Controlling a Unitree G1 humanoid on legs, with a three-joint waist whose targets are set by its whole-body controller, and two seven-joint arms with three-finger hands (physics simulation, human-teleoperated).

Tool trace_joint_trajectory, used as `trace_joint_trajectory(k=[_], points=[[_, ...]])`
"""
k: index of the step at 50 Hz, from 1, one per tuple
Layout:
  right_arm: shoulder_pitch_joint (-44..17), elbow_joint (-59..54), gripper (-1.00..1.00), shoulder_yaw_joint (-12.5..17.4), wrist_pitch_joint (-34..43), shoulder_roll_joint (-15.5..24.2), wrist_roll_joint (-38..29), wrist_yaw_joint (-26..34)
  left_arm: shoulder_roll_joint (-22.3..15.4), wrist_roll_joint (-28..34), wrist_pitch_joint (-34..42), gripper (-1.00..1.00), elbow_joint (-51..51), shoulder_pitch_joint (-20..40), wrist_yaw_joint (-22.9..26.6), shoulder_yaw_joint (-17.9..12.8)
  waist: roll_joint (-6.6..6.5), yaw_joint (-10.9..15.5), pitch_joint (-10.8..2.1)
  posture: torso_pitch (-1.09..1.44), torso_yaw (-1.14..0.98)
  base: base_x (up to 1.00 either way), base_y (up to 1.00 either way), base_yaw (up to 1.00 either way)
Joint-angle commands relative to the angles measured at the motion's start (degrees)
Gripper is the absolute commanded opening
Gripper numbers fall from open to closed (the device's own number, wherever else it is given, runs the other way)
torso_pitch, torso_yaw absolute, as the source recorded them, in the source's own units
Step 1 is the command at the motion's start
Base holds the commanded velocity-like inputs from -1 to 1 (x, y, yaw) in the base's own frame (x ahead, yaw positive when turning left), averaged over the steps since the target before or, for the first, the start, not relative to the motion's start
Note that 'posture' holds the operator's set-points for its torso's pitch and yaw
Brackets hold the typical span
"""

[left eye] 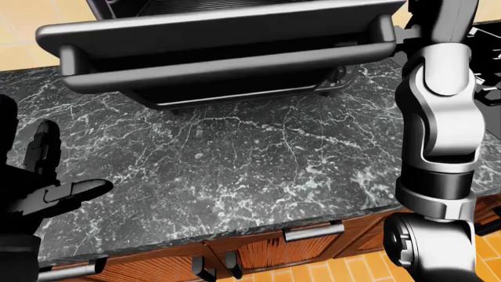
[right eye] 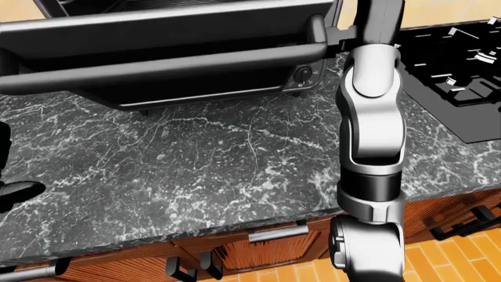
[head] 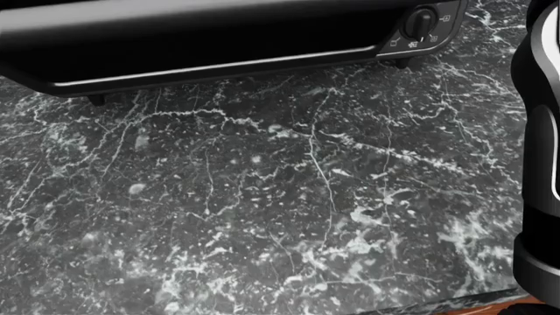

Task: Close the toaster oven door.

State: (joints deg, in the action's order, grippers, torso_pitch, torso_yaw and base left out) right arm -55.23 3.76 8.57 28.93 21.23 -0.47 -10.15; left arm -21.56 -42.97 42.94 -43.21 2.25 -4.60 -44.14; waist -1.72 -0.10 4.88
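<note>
**Toaster oven door hangs open above the marble desk**

The toaster oven point(left eye: 235, 70) sits at the top of both eye views, its door point(left eye: 219, 35) swung down and out toward the camera so the wire rack inside shows just above it. A long dark handle bar point(left eye: 227, 67) runs along the door's free edge. In the head view only the oven's lower edge and a control knob point(head: 421, 22) at its right corner are visible.

The left robot hand point(left eye: 43, 182) shows at the left edge of the left-eye view, low and well below the door, its dark fingers point(left eye: 39, 150) spread apart and holding nothing. The oven lies up and to the right of it, with bare desk between.

The right arm point(right eye: 372, 129) rises from the bottom of the right-eye view to the door's right end, just beside the handle bar. The right robot hand itself is cut off by the top of the views, so I cannot tell whether it is open or closed.

The desk point(left eye: 258, 158) is black marble with white veins. A black stovetop point(right eye: 454, 70) lies to the right of the right arm, and wooden cabinet fronts point(left eye: 274, 249) with metal pulls sit under the desk edge.
</note>
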Motion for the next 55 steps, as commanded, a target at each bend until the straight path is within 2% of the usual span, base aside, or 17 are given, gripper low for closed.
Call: trace_joint_trajectory(k=[1,7,16,23,32,36,46,55], points=[[-3.9,4.4,1.00,2.0,-4.3,1.1,-0.1,-2.0,-0.2,0.9,-1.3,1.00,-2.1,0.3,0.8,-0.2,0.24,0.0,-2.23,0.00,0.00,0.00,0.00,0.00],[-4.2,4.4,1.00,1.9,-4.2,1.1,-0.2,-1.9,2.4,3.6,-0.5,1.00,-3.9,-0.9,3.2,1.5,0.36,0.1,-2.27,0.00,0.00,0.00,0.00,0.00],[-4.7,4.0,1.00,1.9,-4.2,1.1,-0.3,-1.8,5.3,4.2,1.5,1.00,-8.0,-2.5,4.8,1.3,0.49,0.0,-2.22,0.00,0.00,0.00,0.00,0.00],[-4.7,4.1,1.00,1.9,-4.2,1.2,-0.3,-1.8,9.4,7.7,0.6,1.00,-11.3,-5.8,8.0,3.3,0.64,0.2,-2.27,0.00,0.00,0.00,0.00,0.00],[-4.6,4.2,1.00,2.0,-4.1,1.2,-0.3,-1.8,14.3,8.8,3.3,1.00,-16.6,-9.0,11.6,4.0,0.96,0.3,-2.28,0.00,0.00,0.00,0.00,0.00],[-4.6,4.3,1.00,2.0,-4.1,1.2,-0.3,-1.9,15.2,10.5,2.1,1.00,-16.8,-10.1,12.7,5.9,1.06,0.4,-2.26,0.00,0.00,0.00,0.00,0.00],[-4.3,4.5,1.00,2.0,-4.0,1.2,-0.1,-1.9,10.2,6.6,-0.7,1.00,-16.8,-12.1,6.9,12.6,1.23,0.5,-2.47,0.00,0.00,0.00,0.00,0.00],[-4.6,4.3,1.00,2.1,-4.0,1.3,0.0,-1.9,9.3,15.8,-3.6,1.00,-16.8,-12.3,8.0,21.4,1.31,0.6,-2.57,0.00,0.00,0.00,0.00,0.00]])
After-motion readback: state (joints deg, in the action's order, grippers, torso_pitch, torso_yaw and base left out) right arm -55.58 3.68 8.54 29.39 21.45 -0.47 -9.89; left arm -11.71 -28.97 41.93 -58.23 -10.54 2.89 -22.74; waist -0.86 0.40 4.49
